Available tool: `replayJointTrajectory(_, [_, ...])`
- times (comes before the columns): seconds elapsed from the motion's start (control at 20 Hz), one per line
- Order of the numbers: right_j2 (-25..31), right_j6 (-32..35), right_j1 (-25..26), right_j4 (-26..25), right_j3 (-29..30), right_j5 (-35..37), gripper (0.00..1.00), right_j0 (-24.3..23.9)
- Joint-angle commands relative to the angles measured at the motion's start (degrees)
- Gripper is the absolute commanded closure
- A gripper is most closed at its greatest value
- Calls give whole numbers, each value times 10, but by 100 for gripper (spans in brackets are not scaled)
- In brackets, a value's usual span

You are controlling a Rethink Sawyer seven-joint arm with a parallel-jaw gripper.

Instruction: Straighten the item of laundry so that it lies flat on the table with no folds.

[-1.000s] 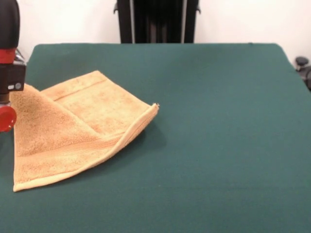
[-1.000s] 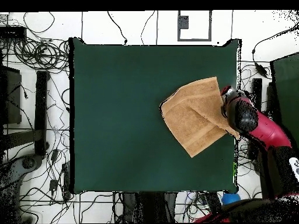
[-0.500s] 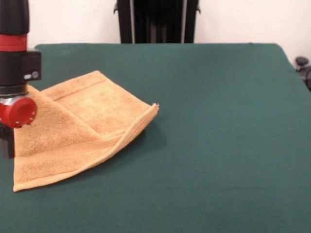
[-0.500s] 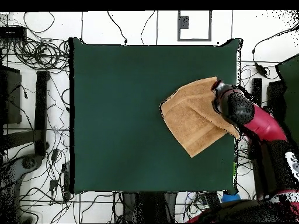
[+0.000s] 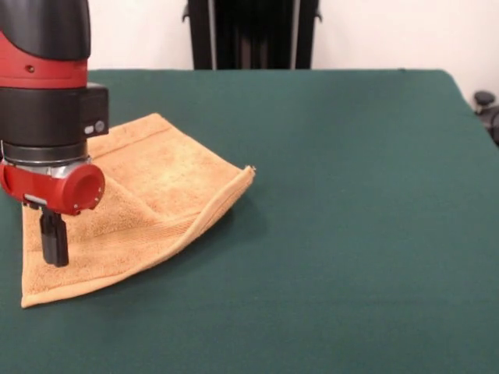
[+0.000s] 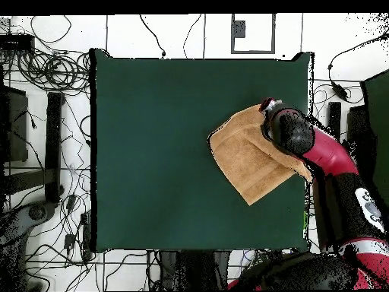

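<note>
We hover the gripper (image 5: pixel 54 241), finger spread unclear, over the towel (image 5: pixel 156 199); best pinch the folded flap's 7 o'clock corner and drag outward.

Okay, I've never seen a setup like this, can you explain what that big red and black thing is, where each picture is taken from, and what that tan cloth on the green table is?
The red and black thing is a robot arm. One picture looks across the table toward the robot; the other looks straight down from above. On the green table lies a golden-tan towel, folded over itself rather than flat. The arm's claw hangs over the towel's folded part near the table's edge. Only one dark finger shows, so I cannot tell whether it is open, shut or gripping. Seen from above, the arm covers one side of the towel.
</note>
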Motion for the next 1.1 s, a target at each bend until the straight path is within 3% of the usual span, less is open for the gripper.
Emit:
replayJointTrajectory(0.05, [63,105,33,60,93,50,100,-15])
replayJointTrajectory(0.2, [95,107,43,85,126,62,100,-38])
replayJointTrajectory(0.65, [88,92,51,134,138,111,100,-37])
replayJointTrajectory(1.0, [86,96,51,139,150,70,100,-36])
replayJointTrajectory(1.05, [88,98,51,140,153,64,0,-37])
replayJointTrajectory(1.1, [90,99,53,142,155,61,0,-40])
